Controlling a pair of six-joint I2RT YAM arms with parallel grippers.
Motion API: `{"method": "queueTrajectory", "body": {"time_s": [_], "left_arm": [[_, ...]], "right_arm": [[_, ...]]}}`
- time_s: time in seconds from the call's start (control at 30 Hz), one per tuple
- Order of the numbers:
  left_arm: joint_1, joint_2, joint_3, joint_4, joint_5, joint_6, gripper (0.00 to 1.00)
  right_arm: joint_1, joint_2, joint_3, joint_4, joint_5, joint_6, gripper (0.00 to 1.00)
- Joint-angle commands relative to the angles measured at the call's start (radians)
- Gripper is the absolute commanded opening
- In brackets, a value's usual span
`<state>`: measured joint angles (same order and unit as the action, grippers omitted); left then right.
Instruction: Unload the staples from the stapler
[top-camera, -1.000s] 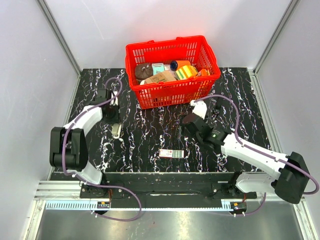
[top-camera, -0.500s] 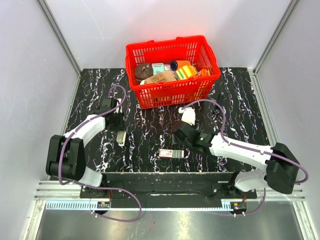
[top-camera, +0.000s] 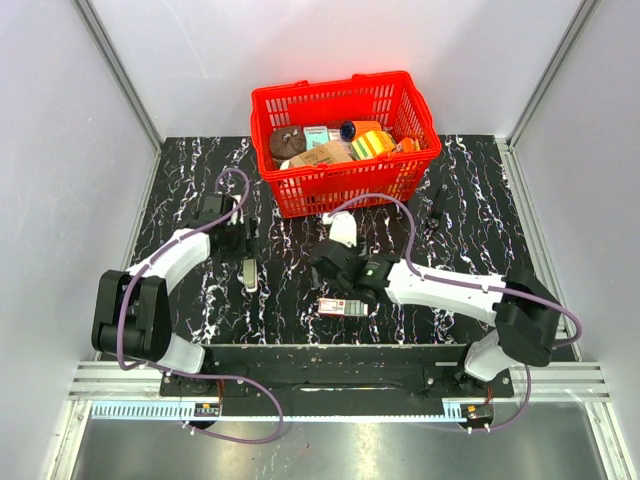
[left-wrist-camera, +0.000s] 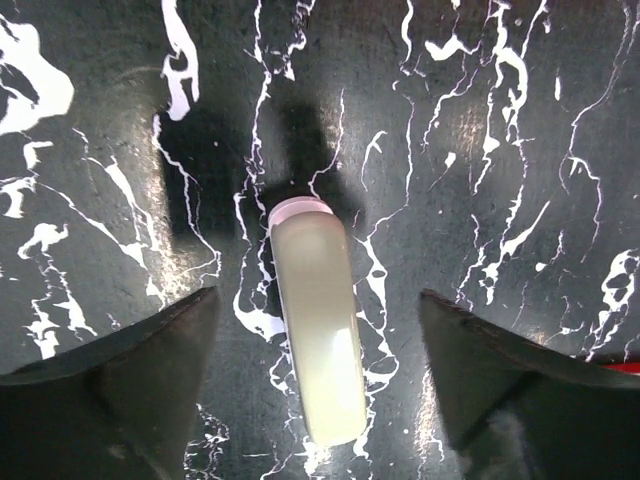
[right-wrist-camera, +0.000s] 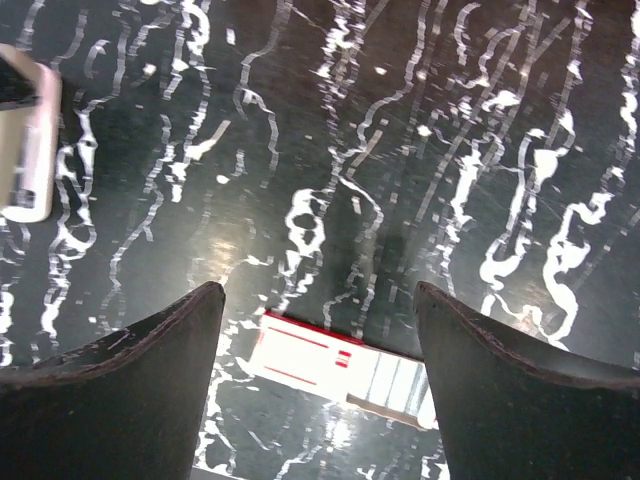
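The stapler (left-wrist-camera: 315, 320), a cream oblong body with a pale pink end, lies flat on the black marbled table (top-camera: 300, 250). It shows again as the stapler (top-camera: 247, 272) at the left of the top view, and its end shows as the stapler (right-wrist-camera: 25, 140) at the right wrist view's left edge. My left gripper (left-wrist-camera: 318, 310) hangs over it, open, with a finger on each side and not touching it; in the top view the left gripper (top-camera: 240, 248) is just behind it. My right gripper (right-wrist-camera: 318, 305) is open above a white and red box (right-wrist-camera: 340, 365), the same box (top-camera: 343, 306) near the front edge. The staples are hidden.
A red basket (top-camera: 400, 172) full of packets and tins stands at the back middle. A thin black stick-like object (top-camera: 437, 210) lies on the table to the right of the basket. The right arm's cable arcs over the middle of the table.
The left gripper has opened and let go of the stapler, which now lies a little nearer and to the right. The right arm has swung left over the white and red box.
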<state>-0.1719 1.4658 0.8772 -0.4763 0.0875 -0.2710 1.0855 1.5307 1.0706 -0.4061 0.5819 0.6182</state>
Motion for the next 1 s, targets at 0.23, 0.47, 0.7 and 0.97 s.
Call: {"method": "queueTrajectory", "body": {"time_s": [0.23, 0.47, 0.7, 0.97], "left_arm": [[0.254, -0.162, 0.246, -0.175, 0.198, 0.084, 0.99], [0.39, -0.205, 0.272, -0.323, 0.258, 0.233, 0.99], [0.463, -0.255, 0.217, -0.338, 0.334, 0.305, 0.99], [0.466, -0.286, 0.206, -0.328, 0.308, 0.299, 0.99]], "right_arm": [[0.091, 0.336, 0.446, -0.038, -0.047, -0.052, 0.88], [0.097, 0.649, 0.842, -0.207, -0.089, -0.08, 0.91], [0.097, 0.801, 1.065, -0.315, -0.155, -0.049, 0.89], [0.097, 0.876, 1.149, -0.362, -0.185, -0.028, 0.81]]}}
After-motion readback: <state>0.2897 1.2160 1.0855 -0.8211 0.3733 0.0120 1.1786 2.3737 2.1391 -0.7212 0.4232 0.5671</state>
